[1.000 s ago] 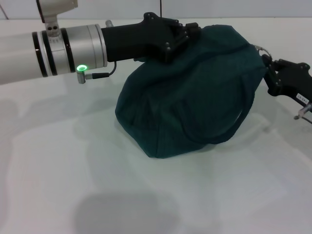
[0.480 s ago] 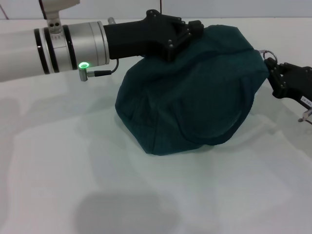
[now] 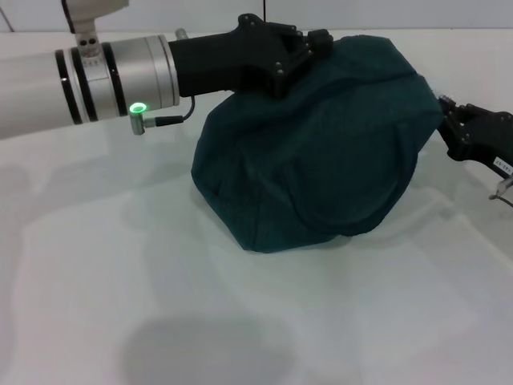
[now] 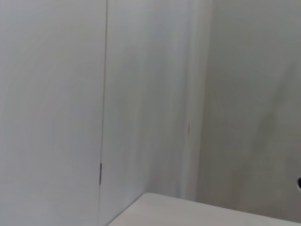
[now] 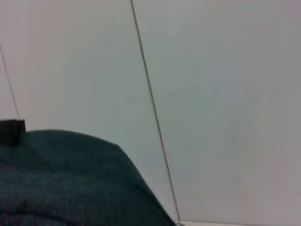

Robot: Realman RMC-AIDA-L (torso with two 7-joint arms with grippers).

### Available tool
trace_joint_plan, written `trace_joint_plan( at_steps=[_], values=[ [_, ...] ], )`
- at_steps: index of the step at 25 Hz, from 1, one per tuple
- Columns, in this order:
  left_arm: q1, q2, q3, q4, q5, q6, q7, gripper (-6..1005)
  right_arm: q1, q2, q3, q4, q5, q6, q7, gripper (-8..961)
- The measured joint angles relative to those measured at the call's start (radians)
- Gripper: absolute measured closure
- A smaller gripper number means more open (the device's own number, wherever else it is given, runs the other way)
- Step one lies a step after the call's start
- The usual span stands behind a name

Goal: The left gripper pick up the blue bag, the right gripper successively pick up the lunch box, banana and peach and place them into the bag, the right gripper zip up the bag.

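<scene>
The blue bag [image 3: 313,152] lies bulging on the white table [image 3: 240,321], closed over on top. My left gripper [image 3: 318,44], on its silver wrist with the green light, is at the bag's top far edge and pinches the fabric there. My right gripper [image 3: 446,120], on the black arm, is against the bag's right end. The bag's fabric also fills the lower part of the right wrist view [image 5: 70,179]. The lunch box, banana and peach are out of view. The zipper's ring pull does not show.
The table runs on in front of the bag and to its left. The left wrist view shows only a pale wall [image 4: 141,94] and a strip of table edge [image 4: 188,212]. A wall is behind the bag in the right wrist view.
My right gripper has drawn a little to the right along the bag's end. The metal ring pull seen beside it earlier no longer shows. The left gripper has risen slightly with the bag's top.
</scene>
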Motion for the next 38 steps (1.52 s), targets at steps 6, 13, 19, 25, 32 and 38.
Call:
trace_joint_plan(
  at_steps=[6,13,19,25,32,38],
  values=[
    [0.039,-0.003,0.002,-0.045,-0.099,0.002,0.078,835,-0.008,-0.005,0.000,-0.001,-0.001,-0.010,0.016,913],
    [0.086,-0.004,0.004,-0.101,-0.252,0.009,0.171,689,-0.053,-0.023,-0.002,-0.002,-0.017,-0.129,0.055,627],
    [0.090,-0.005,0.006,-0.114,-0.261,0.021,0.193,481,-0.055,-0.071,0.002,0.000,-0.126,-0.185,0.177,421],
    [0.148,-0.011,0.005,-0.145,-0.306,0.184,0.346,306,-0.078,-0.061,0.004,-0.007,-0.127,-0.495,0.050,348],
    [0.225,-0.008,0.004,-0.281,-0.420,0.360,0.613,270,-0.050,-0.053,-0.001,-0.079,-0.214,-0.640,0.032,350],
    [0.294,-0.009,0.001,-0.309,-0.430,0.390,0.696,275,-0.025,-0.049,0.014,-0.129,-0.258,-0.593,0.031,350]
  ],
)
